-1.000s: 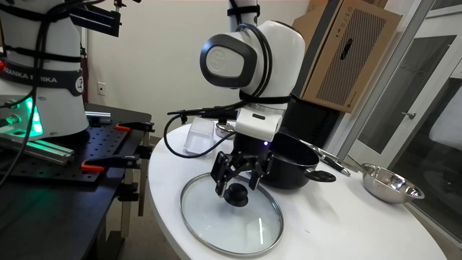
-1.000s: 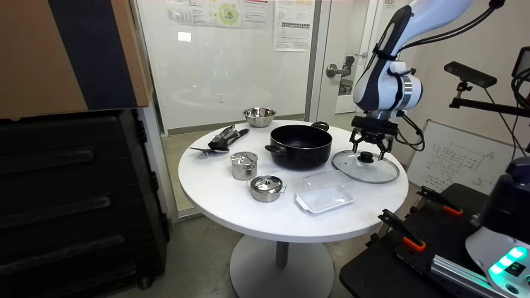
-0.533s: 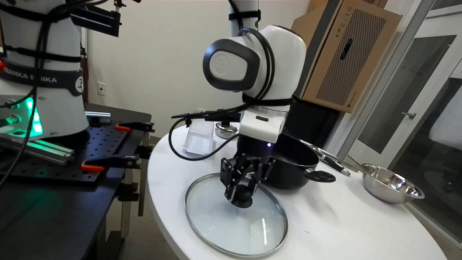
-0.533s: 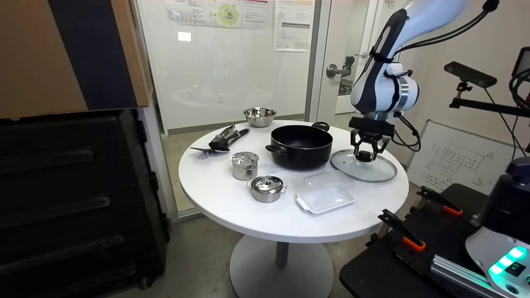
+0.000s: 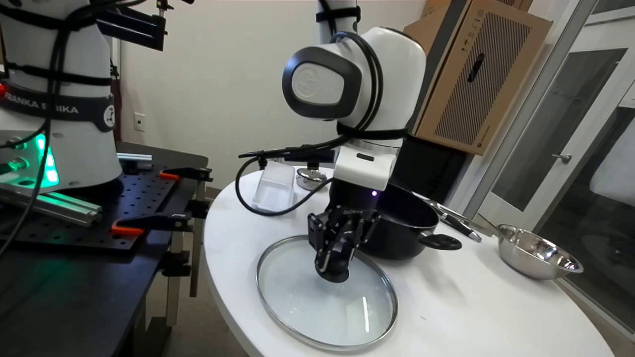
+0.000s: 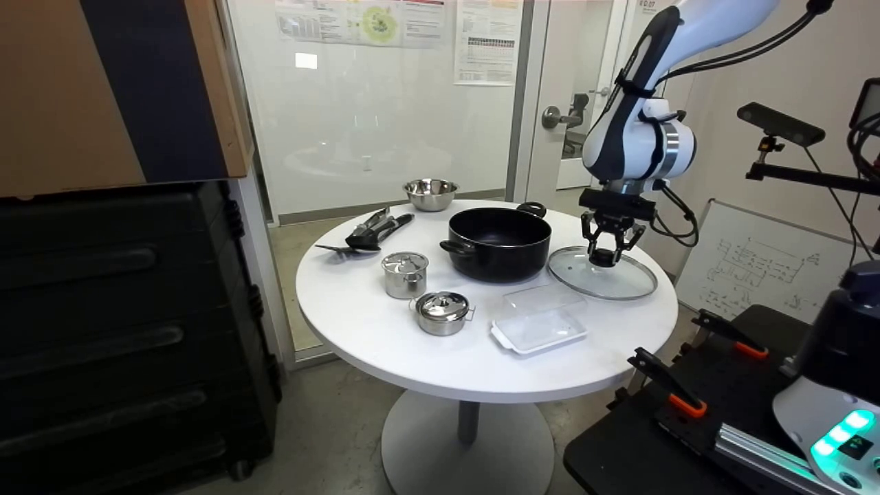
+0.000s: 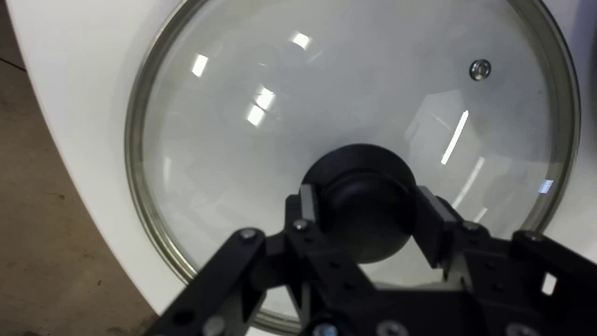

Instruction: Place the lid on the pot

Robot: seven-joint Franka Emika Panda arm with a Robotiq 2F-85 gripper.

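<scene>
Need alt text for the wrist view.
The tool grips the black knob of a clear, metal-rimmed lid, which nearly fills the picture. Behind it is a white table, with brown floor past its edge at left.

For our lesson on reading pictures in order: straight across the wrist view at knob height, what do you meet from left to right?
Floor, white tabletop, glass lid, one of the fingers, black knob, the other of the fingers, lid again, tabletop again.
</scene>
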